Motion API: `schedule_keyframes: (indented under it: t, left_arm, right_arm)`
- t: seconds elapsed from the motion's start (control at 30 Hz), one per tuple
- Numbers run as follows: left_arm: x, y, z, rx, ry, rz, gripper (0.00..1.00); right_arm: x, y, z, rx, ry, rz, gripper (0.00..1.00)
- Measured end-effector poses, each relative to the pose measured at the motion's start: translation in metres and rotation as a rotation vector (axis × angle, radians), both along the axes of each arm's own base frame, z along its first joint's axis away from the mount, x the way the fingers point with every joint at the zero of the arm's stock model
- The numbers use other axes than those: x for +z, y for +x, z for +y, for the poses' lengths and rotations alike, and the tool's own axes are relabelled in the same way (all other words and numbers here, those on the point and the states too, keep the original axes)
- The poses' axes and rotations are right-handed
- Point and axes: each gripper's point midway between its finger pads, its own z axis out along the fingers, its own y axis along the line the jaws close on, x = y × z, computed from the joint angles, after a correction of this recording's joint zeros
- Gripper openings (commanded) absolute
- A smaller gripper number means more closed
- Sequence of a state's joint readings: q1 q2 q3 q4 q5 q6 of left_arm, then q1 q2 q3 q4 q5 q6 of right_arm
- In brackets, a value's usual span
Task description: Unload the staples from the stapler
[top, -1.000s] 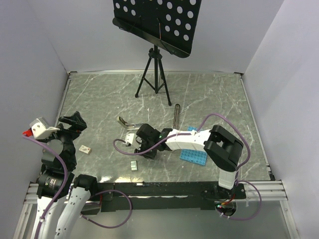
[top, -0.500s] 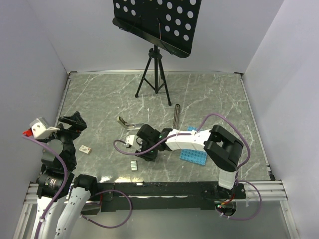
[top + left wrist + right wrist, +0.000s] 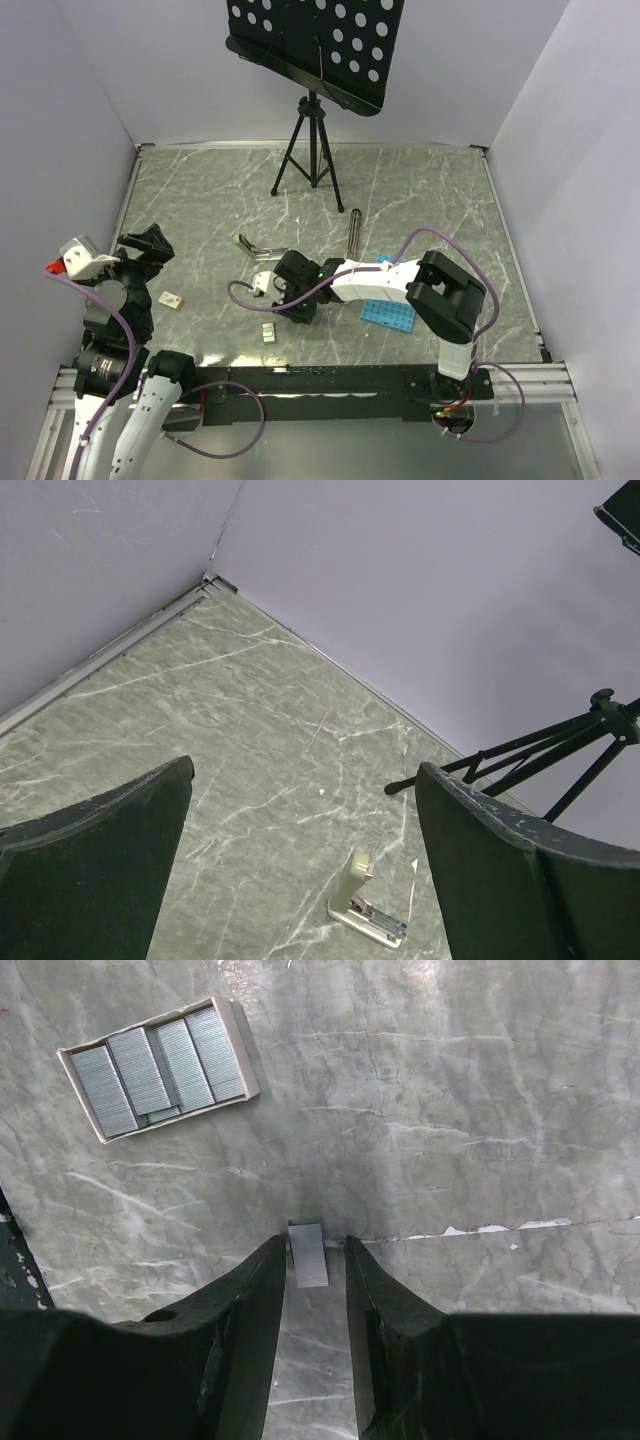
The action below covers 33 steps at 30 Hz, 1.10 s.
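Stapler [image 3: 254,246]: lies opened in a V on the marbled table [image 3: 440,200], with nothing touching it.
Left gripper [image 3: 305,775]: well to the left of the stapler, fingers spread wide, holding nothing.
Right gripper [image 3: 315,1241]: just on the near side of the stapler, low over the table, jaws a narrow gap apart.
Staple strip [image 3: 308,1256]: flat on the table between the right fingertips, with clearance visible on one side; not clamped.
Staple box [image 3: 158,1065]: nearer than the stapler, an open cream box holding grey strips.
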<state>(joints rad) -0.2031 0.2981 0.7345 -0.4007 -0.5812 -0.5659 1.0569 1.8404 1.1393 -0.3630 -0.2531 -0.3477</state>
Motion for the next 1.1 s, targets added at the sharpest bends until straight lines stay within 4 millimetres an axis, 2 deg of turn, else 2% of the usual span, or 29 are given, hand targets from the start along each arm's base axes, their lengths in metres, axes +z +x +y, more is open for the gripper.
schedule_keyframes:
  t: [0.57, 1.1]
  left_arm:
    - [-0.0002, 0.0000, 0.0001, 0.000, 0.000, 0.000, 0.97]
    - [-0.0030, 0.0009, -0.0002, 0.001, -0.002, 0.006, 0.97]
  right_arm:
    - [-0.0001, 0.0016, 0.0009, -0.016, 0.004, -0.003, 0.16]
    - [0.0000, 0.0017, 0.0008, -0.017, 0.004, -0.004, 0.10]
